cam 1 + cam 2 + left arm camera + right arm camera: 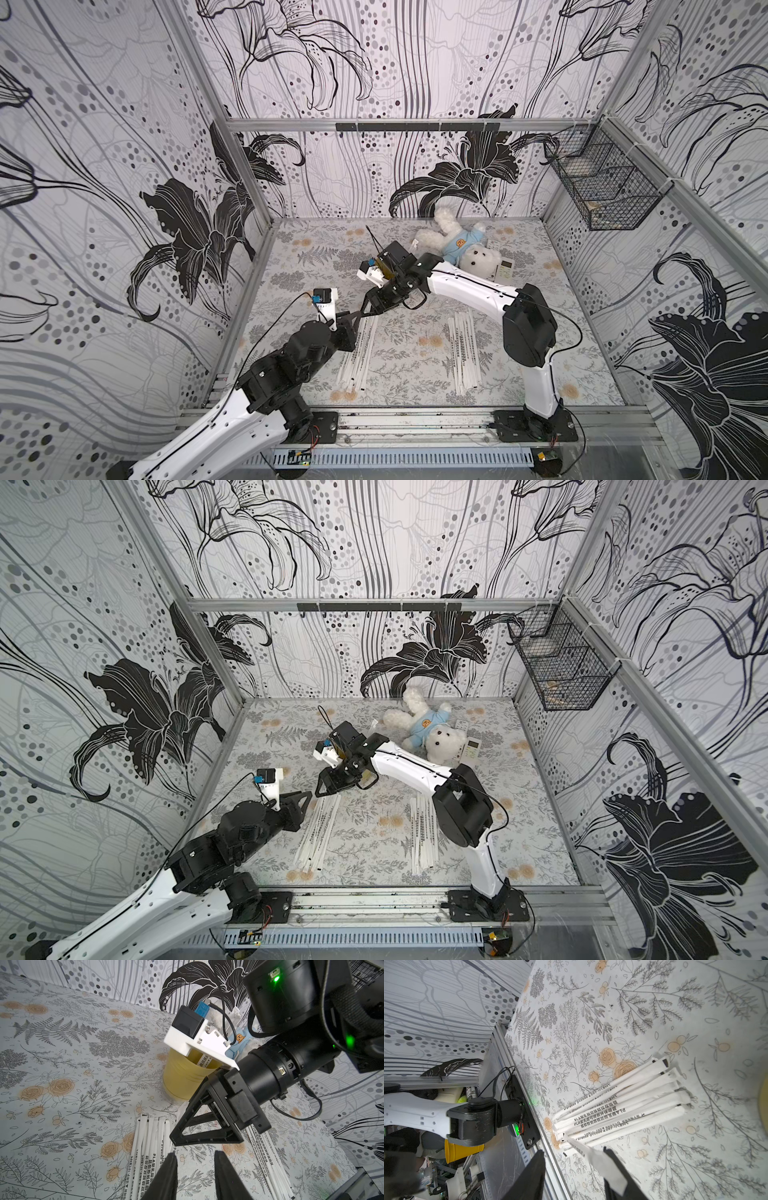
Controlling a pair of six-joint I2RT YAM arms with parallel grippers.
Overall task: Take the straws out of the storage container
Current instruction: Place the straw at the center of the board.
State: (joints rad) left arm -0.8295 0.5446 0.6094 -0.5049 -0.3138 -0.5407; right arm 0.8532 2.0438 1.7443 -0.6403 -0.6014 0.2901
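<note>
Most straws [357, 353] lie in two near piles on the tabletop [286, 270]; the cup [180, 1078], just beyond the left pile, holds at least one straw [204, 1061]. Right jaws gape over that pile, a loose straw [593, 1157] leaning on one; it may cling and drag off. Left jaws, partly open and empty, sit close: they could clash, or tip the cup

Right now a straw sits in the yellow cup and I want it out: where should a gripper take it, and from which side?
Pinch the straw near its upper end, coming down from above: it stands steeply inside the yellow cup, whose wall blocks any side approach. Its tip is hidden under the right arm's camera mount.
</note>
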